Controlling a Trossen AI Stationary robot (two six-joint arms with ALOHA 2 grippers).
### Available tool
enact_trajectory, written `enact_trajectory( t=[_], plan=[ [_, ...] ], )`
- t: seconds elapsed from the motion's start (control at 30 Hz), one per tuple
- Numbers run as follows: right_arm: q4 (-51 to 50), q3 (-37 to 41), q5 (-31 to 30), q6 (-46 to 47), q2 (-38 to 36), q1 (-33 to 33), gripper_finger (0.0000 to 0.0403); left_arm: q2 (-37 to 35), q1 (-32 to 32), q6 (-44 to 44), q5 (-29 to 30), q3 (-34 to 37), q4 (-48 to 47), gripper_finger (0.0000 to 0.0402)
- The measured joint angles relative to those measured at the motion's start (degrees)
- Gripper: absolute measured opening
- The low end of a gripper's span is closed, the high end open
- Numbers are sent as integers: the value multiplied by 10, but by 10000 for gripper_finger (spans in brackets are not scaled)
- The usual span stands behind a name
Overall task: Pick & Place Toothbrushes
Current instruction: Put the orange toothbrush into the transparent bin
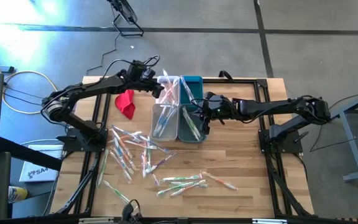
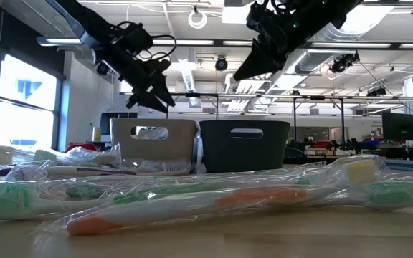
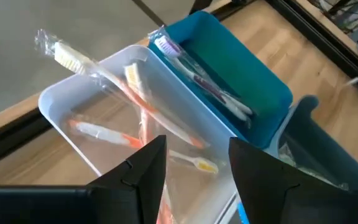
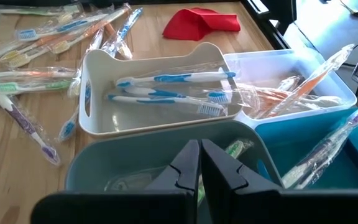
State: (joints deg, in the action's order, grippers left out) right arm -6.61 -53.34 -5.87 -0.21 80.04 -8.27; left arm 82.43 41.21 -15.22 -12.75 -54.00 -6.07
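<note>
While four bins (image 1: pixel 178 102) hold a few sorted brushes, most toothbrushes (image 1: pixel 135 149) lie loose on the surface (image 1: pixel 241 162) near them | left end effector (image 3: pixel 191 168) spread above clear bin (image 3: pixel 73 106), empty | right end effector (image 4: pixel 199 167) pressed together over grey bin (image 4: pixel 166 149) | mostly undone

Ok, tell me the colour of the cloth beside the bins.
Red; the cloth shows best in the right wrist view.

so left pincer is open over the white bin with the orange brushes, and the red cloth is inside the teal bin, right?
One thing is off: the red cloth lies on the bare table beside the bins, not in the teal bin, as the high view shows. The rest holds: the left pincer is open over the white bin with the orange toothbrushes.
</note>
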Motion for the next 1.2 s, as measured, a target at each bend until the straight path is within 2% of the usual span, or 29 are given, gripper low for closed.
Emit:
enact_trajectory(
  t=[0.13, 0.33, 0.5, 0.8, 0.9, 1.03, 1.2],
  plan=[
    [6, 0, 0, 0, 0, 0, 9, 1, -1, 39, 1, 0, -5, 168],
    [8, 0, 0, 0, 0, 0, 9, 2, -40, 75, 20, 17, -8, 167],
    [5, 0, 2, -27, -5, 0, 5, 2, -85, 80, 94, 34, 11, 167],
    [-48, 11, 8, -30, -86, -12, 3, -3, -157, 78, 219, 40, 56, 167],
    [-40, 59, 18, -13, -129, -16, 3, -3, -181, 77, 234, 40, 65, 167],
    [27, 161, 16, 28, -207, -16, 3, -3, -218, 79, 243, 40, 63, 160],
    [179, 289, 17, 49, -310, -16, 3, -3, -266, 96, 272, 40, 89, 124]
  ],
)
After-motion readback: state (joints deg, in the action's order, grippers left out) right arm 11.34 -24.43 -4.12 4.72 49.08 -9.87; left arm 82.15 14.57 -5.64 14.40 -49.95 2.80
